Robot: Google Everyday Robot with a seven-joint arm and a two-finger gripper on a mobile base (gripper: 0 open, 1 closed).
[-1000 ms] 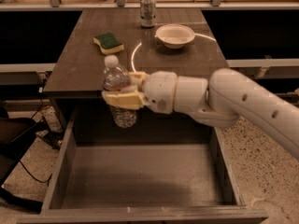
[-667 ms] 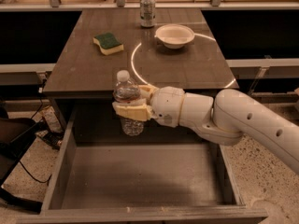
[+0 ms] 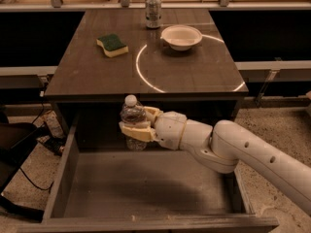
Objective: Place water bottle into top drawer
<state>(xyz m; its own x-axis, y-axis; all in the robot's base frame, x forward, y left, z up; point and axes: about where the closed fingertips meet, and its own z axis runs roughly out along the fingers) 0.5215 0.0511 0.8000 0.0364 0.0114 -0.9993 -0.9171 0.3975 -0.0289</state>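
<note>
The gripper (image 3: 137,125) clasps the upright water bottle (image 3: 132,114), clear ribbed plastic with a white cap, at the rear of the open top drawer (image 3: 146,188), just under the desk's (image 3: 97,76) front edge.

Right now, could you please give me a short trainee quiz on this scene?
1. True or false: the water bottle lies on its side in the top drawer.
2. Which thing sits leftmost on the desk? A sponge, B bowl, C can.
3. What is the gripper shut on, and where?
Key: 1 false. 2 A. 3 The water bottle, held upright over the drawer's back part.
</note>
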